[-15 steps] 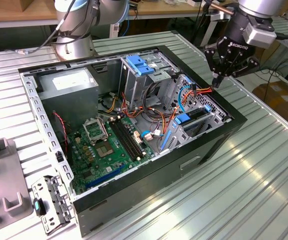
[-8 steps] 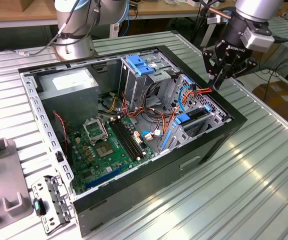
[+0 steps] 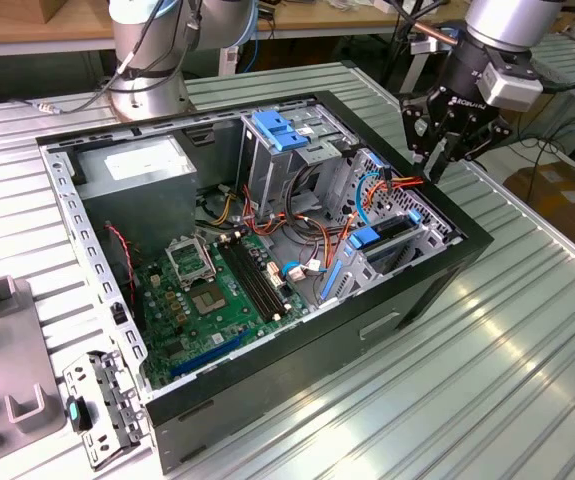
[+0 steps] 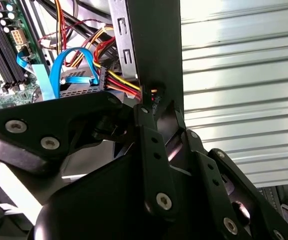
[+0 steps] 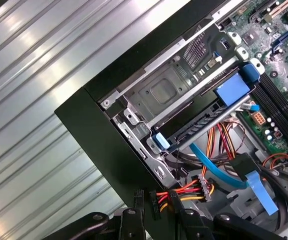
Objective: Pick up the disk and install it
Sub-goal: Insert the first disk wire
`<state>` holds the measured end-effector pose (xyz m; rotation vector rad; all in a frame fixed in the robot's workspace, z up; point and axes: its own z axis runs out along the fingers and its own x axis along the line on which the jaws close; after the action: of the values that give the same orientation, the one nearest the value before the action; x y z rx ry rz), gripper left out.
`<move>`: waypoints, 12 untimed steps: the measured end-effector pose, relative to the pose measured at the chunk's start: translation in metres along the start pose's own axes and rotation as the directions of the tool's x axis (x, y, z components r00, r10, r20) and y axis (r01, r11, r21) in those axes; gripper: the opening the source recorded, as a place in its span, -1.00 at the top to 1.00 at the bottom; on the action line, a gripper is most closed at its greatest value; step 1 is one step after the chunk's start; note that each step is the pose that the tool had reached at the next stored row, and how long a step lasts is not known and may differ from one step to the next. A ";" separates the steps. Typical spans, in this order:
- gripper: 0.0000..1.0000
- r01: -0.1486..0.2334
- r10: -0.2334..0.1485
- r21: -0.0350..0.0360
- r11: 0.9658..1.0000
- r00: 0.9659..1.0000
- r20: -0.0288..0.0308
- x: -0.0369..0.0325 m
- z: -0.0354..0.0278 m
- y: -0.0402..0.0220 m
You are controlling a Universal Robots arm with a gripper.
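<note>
Above the computer case (image 3: 464, 262) rim, your gripper (image 3: 435, 168) has its fingers still part open around the power connector (image 5: 154, 201); the disk (image 5: 199, 127) already sits in its drive bay (image 5: 159, 92). You're cabling, I judge: the plug must meet its port square.

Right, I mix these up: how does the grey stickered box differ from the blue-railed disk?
The grey box is larger and grey; the disk is slimmer and dark with blue rails. The box sits at the exterior view's left; the disk is in the drive cage at its right. Both sit inside the case.
</note>
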<state>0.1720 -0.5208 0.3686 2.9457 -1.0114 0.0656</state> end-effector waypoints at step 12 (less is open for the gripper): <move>0.66 0.008 -0.008 0.001 1.000 1.000 0.000 -0.0001 -0.0002 -0.0002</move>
<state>0.1721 -0.5206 0.3689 2.9503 -0.9993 0.0664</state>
